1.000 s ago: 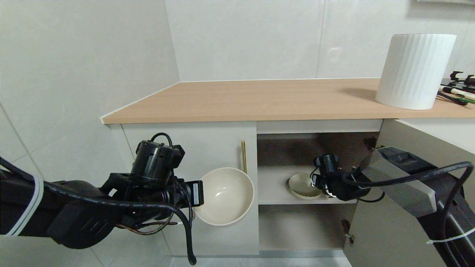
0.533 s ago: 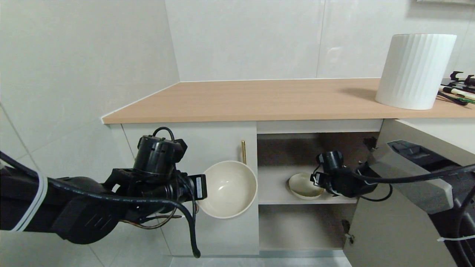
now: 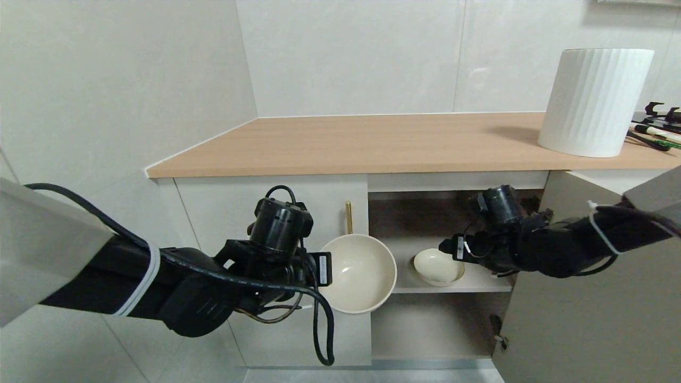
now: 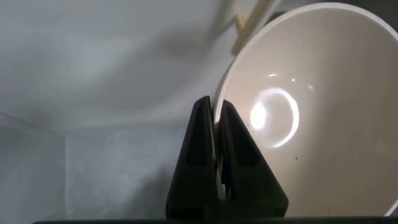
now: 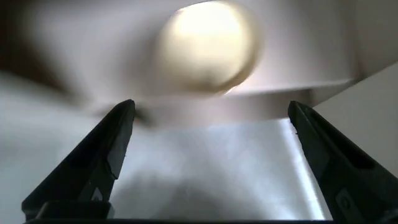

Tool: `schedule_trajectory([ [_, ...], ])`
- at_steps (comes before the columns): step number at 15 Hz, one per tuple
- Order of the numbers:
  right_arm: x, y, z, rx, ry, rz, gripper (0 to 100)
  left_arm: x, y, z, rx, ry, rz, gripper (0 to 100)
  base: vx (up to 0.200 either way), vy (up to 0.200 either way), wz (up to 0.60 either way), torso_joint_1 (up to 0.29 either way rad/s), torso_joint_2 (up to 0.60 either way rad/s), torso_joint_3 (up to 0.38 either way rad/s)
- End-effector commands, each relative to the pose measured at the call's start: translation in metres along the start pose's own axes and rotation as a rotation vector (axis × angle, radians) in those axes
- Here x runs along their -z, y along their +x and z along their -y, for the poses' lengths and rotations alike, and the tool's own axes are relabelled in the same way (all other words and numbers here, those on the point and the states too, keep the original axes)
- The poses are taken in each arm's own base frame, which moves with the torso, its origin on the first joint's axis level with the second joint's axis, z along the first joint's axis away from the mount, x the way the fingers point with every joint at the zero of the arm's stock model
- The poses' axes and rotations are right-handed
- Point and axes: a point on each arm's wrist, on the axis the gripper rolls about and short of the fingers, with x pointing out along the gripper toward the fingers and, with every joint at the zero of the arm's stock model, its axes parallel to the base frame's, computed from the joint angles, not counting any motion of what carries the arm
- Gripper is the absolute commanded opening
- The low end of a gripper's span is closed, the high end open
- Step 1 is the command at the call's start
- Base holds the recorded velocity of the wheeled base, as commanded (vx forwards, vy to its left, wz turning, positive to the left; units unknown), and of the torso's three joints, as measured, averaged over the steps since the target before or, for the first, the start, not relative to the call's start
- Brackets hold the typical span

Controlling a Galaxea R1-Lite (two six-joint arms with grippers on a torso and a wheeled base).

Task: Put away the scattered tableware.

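Note:
A large cream bowl (image 3: 357, 274) hangs tilted in front of the closed left cabinet door, beside the open compartment. My left gripper (image 3: 325, 268) is shut on its rim; in the left wrist view the two fingers (image 4: 202, 134) pinch the rim of the bowl (image 4: 311, 124). A small cream bowl (image 3: 439, 266) rests on the cabinet's middle shelf (image 3: 479, 284). My right gripper (image 3: 446, 249) hovers just above and right of it, outside the shelf front. In the right wrist view that gripper (image 5: 211, 107) is open, with the small bowl (image 5: 208, 46) beyond it.
The right cabinet door (image 3: 580, 319) stands swung open under my right arm. A gold handle (image 3: 349, 217) is on the closed left door. On the wooden counter (image 3: 346, 143) a white ribbed container (image 3: 596, 101) stands at the right, with pens (image 3: 657, 133) beside it.
My left arm has carried the large bowl right, toward the open compartment. My right gripper has pulled up and back from the shelf, leaving the small bowl there.

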Motion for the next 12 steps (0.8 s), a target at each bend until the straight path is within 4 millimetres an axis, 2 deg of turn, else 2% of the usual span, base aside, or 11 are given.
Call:
schedule_trajectory([
  [1,0.001,-0.096,-0.029,-0.188,-0.084,-0.007,100,0.019,0.015,0.009,-0.013,0.035,-0.057,0,0.0,0.0,0.0,0.0,0.0,0.0],
  [3,0.017,-0.115,-0.042,-0.225,-0.148,-0.063,100,0.036,0.019,0.016,-0.042,0.074,-0.083,0,0.0,0.0,0.0,0.0,0.0,0.0],
  [5,0.035,-0.119,-0.049,-0.239,-0.23,-0.107,100,0.041,0.021,0.02,-0.054,0.089,-0.087,0,0.0,0.0,0.0,0.0,0.0,0.0],
  [7,0.057,-0.108,-0.052,-0.227,-0.332,-0.169,100,0.039,0.018,0.021,-0.051,0.085,-0.078,0,0.0,0.0,0.0,0.0,0.0,0.0],
  [12,0.073,-0.08,-0.06,-0.202,-0.345,-0.214,100,0.04,0.002,0.028,-0.018,0.099,-0.065,0,0.0,0.0,0.0,0.0,0.0,0.0],
])
